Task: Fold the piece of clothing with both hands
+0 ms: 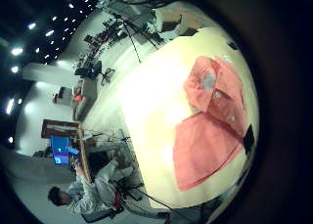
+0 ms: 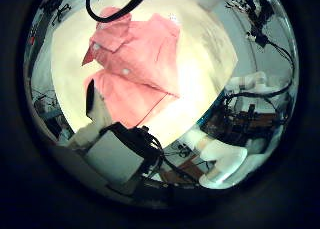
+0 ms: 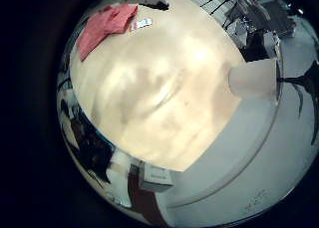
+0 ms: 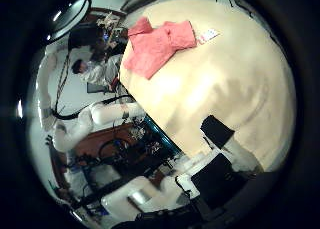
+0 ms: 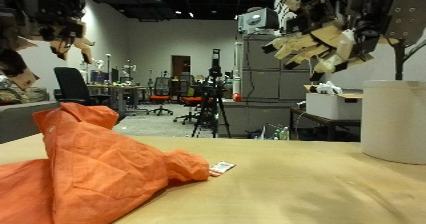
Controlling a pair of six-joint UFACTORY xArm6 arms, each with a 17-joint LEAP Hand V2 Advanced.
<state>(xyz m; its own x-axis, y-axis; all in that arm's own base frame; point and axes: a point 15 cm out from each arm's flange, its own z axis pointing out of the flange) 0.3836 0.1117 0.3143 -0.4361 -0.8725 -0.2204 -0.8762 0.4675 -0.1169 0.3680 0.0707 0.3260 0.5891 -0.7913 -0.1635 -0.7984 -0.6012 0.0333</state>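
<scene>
Clothing comes first in the outside view: a crumpled orange shirt lies bunched up on the pale table, with one part of it poking up in a peak. A small white tag lies on the table right beside the shirt. A white bin stands well away from the shirt. The right hand hangs high in the air, far above the shirt, with its fingers loose and spread and nothing in them. The left hand is also high up, above the shirt, but it is too dark to tell how its fingers are set.

From the left hand's little finger side, the shirt lies on the table with its collar showing, and nothing touches it.

From the left hand's thumb side, the shirt fills much of the table. It lies rumpled with one sleeve flopped over.

From the right hand's little finger side, the shirt is small and far off at the table's edge, with the tag just beside it. The bin stands well apart from the shirt.

From the right hand's thumb side, the shirt lies at the far part of the table, the tag next to it.
</scene>
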